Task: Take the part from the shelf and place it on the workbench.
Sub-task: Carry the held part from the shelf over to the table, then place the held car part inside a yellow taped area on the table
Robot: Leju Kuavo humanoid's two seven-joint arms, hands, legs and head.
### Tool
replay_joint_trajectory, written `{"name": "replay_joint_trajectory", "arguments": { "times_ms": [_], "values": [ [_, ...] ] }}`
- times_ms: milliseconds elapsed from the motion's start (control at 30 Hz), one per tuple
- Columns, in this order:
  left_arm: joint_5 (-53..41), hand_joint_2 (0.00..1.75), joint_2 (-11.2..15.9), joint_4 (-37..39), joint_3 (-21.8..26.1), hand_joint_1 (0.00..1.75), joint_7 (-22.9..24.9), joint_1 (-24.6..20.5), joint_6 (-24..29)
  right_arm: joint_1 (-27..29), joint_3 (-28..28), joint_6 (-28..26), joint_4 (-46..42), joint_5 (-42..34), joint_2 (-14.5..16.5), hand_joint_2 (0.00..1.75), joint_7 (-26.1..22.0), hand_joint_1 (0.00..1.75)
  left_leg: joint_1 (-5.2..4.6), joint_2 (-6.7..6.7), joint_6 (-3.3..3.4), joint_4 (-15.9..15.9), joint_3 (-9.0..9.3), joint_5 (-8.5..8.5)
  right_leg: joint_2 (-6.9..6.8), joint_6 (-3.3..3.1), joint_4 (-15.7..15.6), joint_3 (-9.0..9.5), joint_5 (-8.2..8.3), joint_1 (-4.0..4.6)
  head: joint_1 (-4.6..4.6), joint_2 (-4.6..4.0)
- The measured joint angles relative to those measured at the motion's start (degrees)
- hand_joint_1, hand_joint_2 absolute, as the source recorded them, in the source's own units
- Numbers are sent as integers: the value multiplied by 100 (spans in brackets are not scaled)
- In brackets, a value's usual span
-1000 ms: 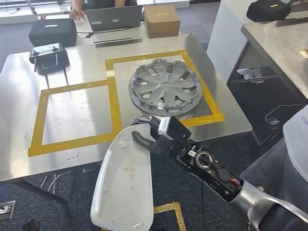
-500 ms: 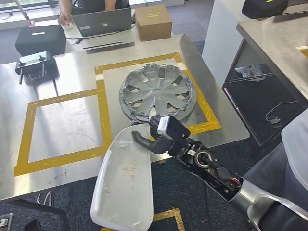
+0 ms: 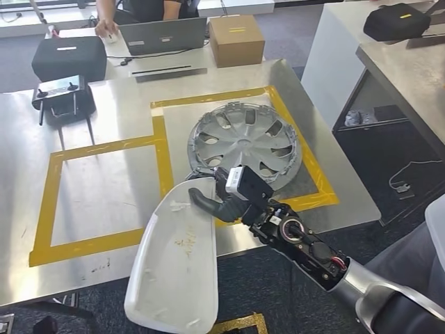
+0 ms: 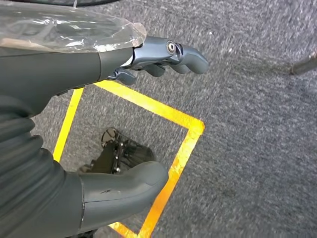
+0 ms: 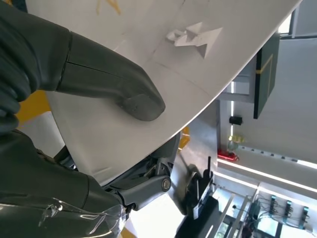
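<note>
The part is a long white curved shell (image 3: 176, 261), held out over the floor just short of the workbench's near edge. My right hand (image 3: 217, 198) grips its far end, thumb lying across the inner face (image 5: 112, 84) and fingers under the rim. The steel workbench (image 3: 94, 188) carries two yellow-taped squares; the left square is bare, the right one holds a silver wheel cover (image 3: 244, 142). My left hand (image 4: 123, 114) hangs above the grey carpet with its fingers apart and nothing in it.
At the back of the workbench stand a black case (image 3: 68, 57), a controller on a stand (image 3: 62, 94), a laptop (image 3: 163, 35) and a cardboard box (image 3: 236, 40). A person sits behind the laptop. A second bench (image 3: 404, 62) stands to the right.
The whole view has shifted as I move; the workbench now sits a little nearer and more to the right. The shell stays gripped in my right hand, its end close to the table edge.
</note>
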Motion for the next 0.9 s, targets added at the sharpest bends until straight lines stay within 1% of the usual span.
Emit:
{"name": "replay_joint_trajectory", "arguments": {
  "times_ms": [33,67,100,133,167,200,267,400,467,567,667,733,900],
  "values": [
    [-5,175,-3,0,0,0,7,1,9,-7,-1,-2,4,0,0,175,1,175,2,-7,-17,-2,49,-36,0,-14,-413,120,296,1,14,0],
    [-14,175,-8,0,0,0,19,-3,23,-19,-1,-4,8,-1,0,175,2,175,-1,-12,-37,-1,79,-62,-2,-35,-789,222,479,17,16,0],
    [-23,175,-9,0,0,0,41,-6,41,-34,0,-4,14,-1,1,175,6,175,-6,-12,-66,2,83,-86,-2,-69,-1057,311,593,33,20,0],
    [-37,175,-9,0,0,0,61,-8,64,-44,2,-4,20,-1,5,175,10,175,-13,-9,-96,17,74,-99,-3,-105,-1193,340,616,50,15,0],
    [-53,175,-5,0,0,0,78,-11,83,-53,5,-4,26,-1,12,175,16,175,-26,-7,-103,34,60,-110,-3,-114,-1233,356,597,57,1,0],
    [-66,175,-1,0,0,0,90,-11,96,-62,9,-4,33,1,19,175,20,175,-32,-2,-98,46,49,-119,2,-118,-1242,378,633,51,-9,0],
    [-86,175,2,0,0,0,95,-10,108,-86,12,-7,54,4,31,175,24,175,-39,1,-61,41,54,-125,13,-89,-1246,389,659,43,-35,0],
    [-91,175,1,0,1,0,98,-27,110,-125,15,-8,81,13,50,175,23,175,-33,9,-61,-27,92,-125,25,-123,-1248,392,638,52,-42,0],
    [-99,175,3,0,1,0,98,-32,114,-137,22,-20,97,61,50,175,36,175,-32,9,-77,-47,98,-121,23,-140,-1248,393,631,55,-41,0],
    [-127,175,-2,0,1,0,98,-32,117,-221,60,-92,143,239,74,175,98,175,-27,9,-126,-61,100,-113,23,-156,-1247,392,634,59,-40,0],
    [-146,175,-11,0,1,0,96,-34,123,-407,115,-171,268,411,175,175,174,175,-25,9,-166,-65,100,-109,23,-171,-1247,392,639,61,-40,0],
    [-148,175,-21,0,1,0,90,-36,124,-552,153,-209,393,472,273,175,212,175,-26,9,-177,-66,100,-106,21,-174,-1248,394,642,59,-39,0],
    [-165,175,-48,0,0,0,75,-38,124,-782,235,-288,671,556,483,175,253,175,-32,5,-179,-64,103,-103,9,-176,-1257,407,648,52,-38,0]
  ]
}}
